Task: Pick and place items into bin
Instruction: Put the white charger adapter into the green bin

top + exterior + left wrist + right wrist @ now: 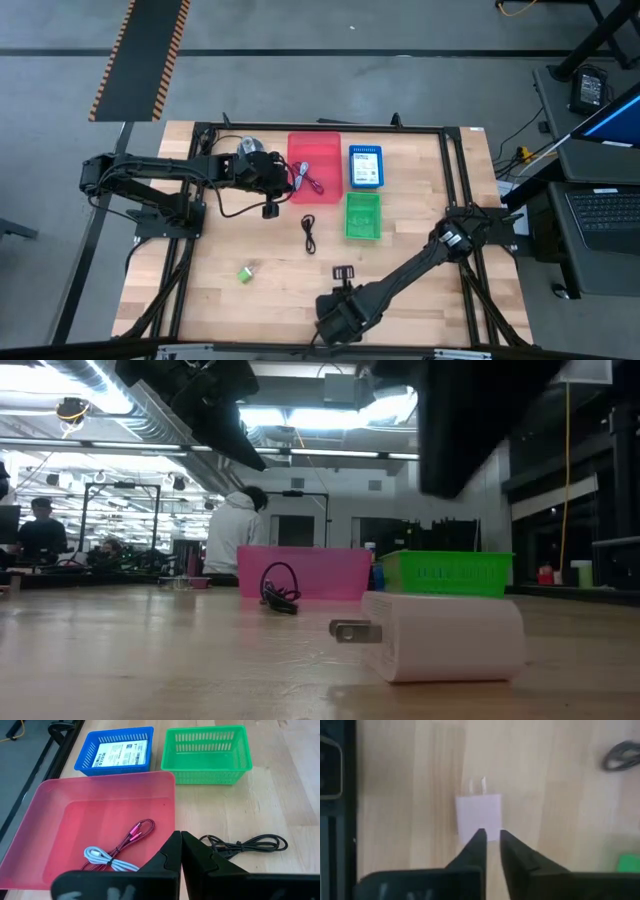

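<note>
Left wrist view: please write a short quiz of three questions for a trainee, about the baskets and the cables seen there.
1. True or false: the red-and-white braided cable lies inside the pink plastic bin.
2. What lies in the blue plastic basket? A) a black cable; B) a white printed packet; C) a green block.
3. Fill in: the thin black cable lies on the wooden ____.

Key: 1. true; 2. B; 3. table.
</note>
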`<control>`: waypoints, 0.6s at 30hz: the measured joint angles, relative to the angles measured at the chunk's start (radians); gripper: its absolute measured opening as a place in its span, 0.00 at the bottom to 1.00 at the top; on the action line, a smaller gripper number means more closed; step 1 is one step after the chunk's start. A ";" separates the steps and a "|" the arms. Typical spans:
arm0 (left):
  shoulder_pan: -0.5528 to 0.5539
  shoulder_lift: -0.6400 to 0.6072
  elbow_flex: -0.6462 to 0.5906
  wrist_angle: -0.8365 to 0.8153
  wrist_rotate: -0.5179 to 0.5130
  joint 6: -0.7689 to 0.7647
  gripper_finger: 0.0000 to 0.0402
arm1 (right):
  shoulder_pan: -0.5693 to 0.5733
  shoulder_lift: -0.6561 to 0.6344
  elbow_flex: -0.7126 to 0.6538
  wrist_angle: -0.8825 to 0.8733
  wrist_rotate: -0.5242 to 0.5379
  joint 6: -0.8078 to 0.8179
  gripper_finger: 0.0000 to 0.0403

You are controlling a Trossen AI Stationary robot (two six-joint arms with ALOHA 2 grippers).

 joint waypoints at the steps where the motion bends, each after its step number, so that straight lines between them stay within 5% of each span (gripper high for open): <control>1: 0.000 0.000 0.000 0.000 0.000 0.003 0.00 | -0.002 -0.004 0.001 0.002 0.004 -0.001 0.05; 6: 0.000 0.000 0.000 -0.001 0.000 0.005 0.01 | -0.005 -0.001 0.000 0.004 0.001 -0.005 0.03; 18: 0.000 0.000 0.000 -0.005 0.000 0.005 0.01 | -0.012 -0.001 0.000 0.068 -0.025 0.006 0.32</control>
